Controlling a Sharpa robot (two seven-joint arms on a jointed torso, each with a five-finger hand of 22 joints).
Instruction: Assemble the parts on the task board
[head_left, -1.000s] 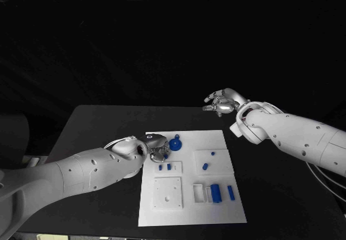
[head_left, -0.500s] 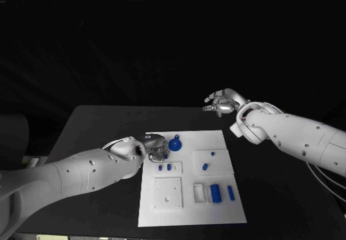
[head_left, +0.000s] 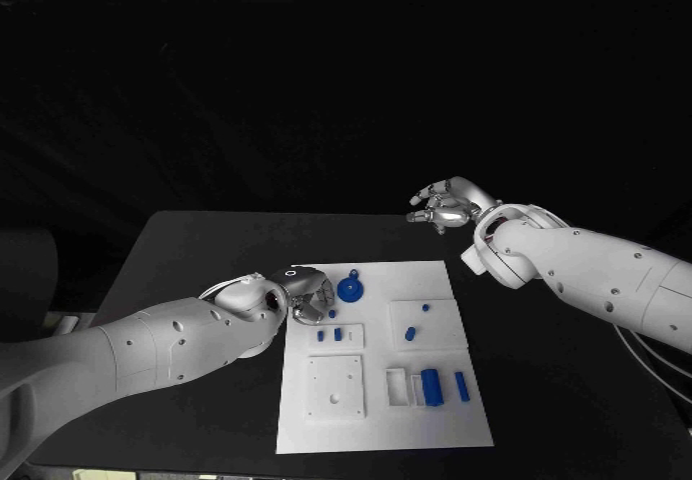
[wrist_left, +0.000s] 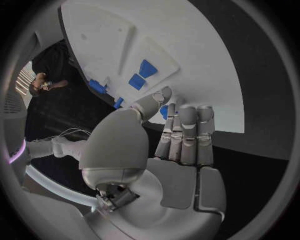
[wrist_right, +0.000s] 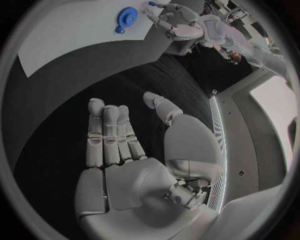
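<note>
The white task board (head_left: 433, 420) lay flat mid-table, carrying a round blue part (head_left: 352, 290) at its far edge, small blue pieces (head_left: 330, 335) mid-board, and blue bars (head_left: 431, 384) lying flat near right.

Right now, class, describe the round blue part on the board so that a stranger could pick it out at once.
Start at the white task board in the middle of the black table. Go to its far edge, just beside the left hand. There lies the round part, a blue disc with a small tab pointing away from the robot; the other blue parts are short bars and blocks, and it alone is round.
</note>
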